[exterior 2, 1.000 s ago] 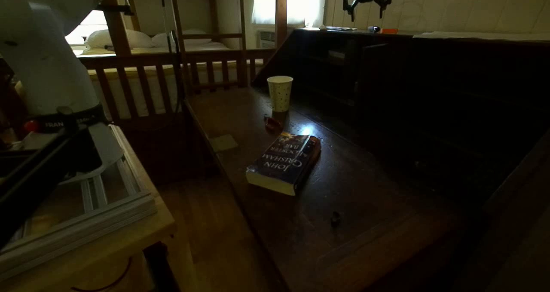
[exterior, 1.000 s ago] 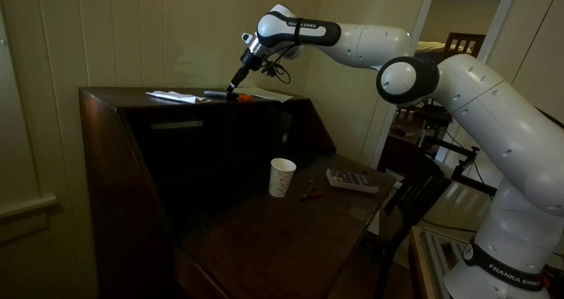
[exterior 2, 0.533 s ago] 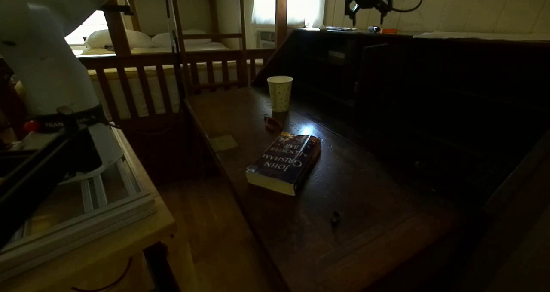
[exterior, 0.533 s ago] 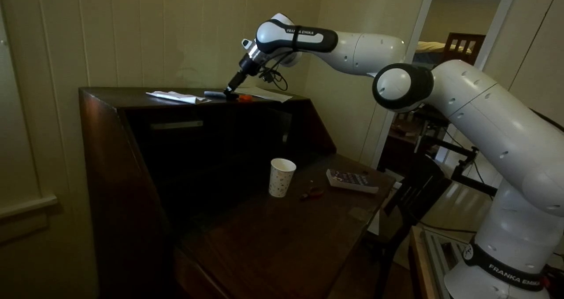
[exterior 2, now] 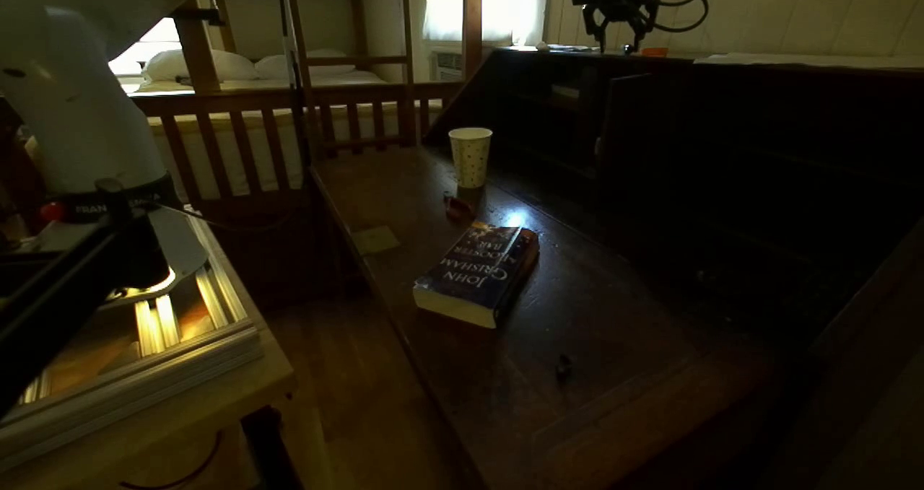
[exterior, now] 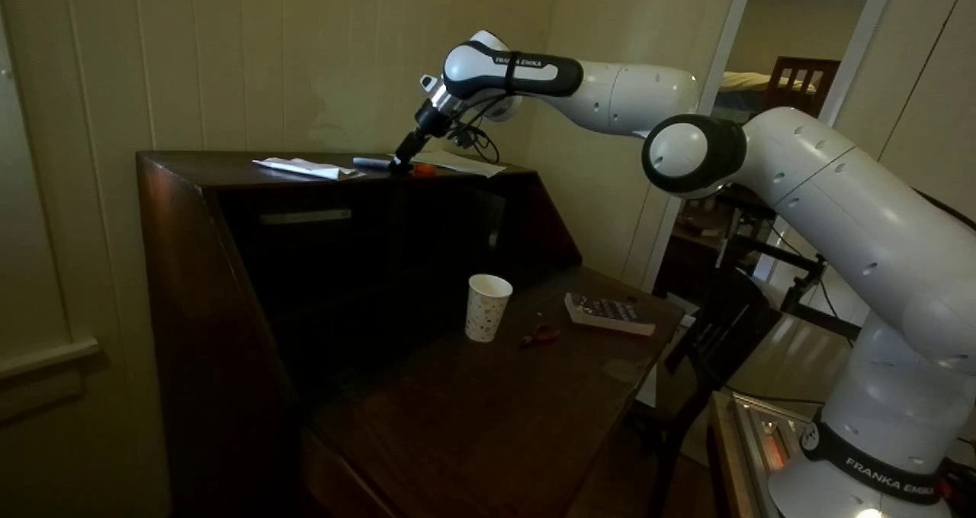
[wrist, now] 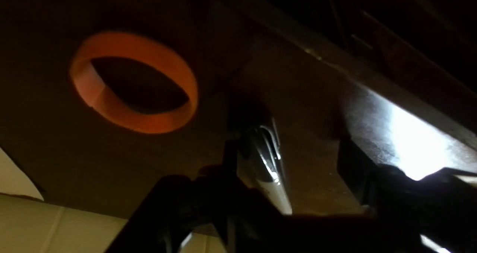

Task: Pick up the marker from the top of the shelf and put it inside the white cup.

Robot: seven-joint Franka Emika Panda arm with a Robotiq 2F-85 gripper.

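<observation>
Names are showing
"FRANKA EMIKA" is marking robot arm and base; "JOHN GRISHAM", "ROOSTER BAR" are crossing the book.

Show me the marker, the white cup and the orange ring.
Marker (wrist: pixel 264 160), wrist view: its dark, glossy stretch.
White cup (exterior: pixel 486 310), in an exterior view: its speckled side.
Orange ring (wrist: pixel 149 123), wrist view: its lower band.

White arm, black FRANKA EMIKA bands, dark cables, 2-fingered black pincer
</observation>
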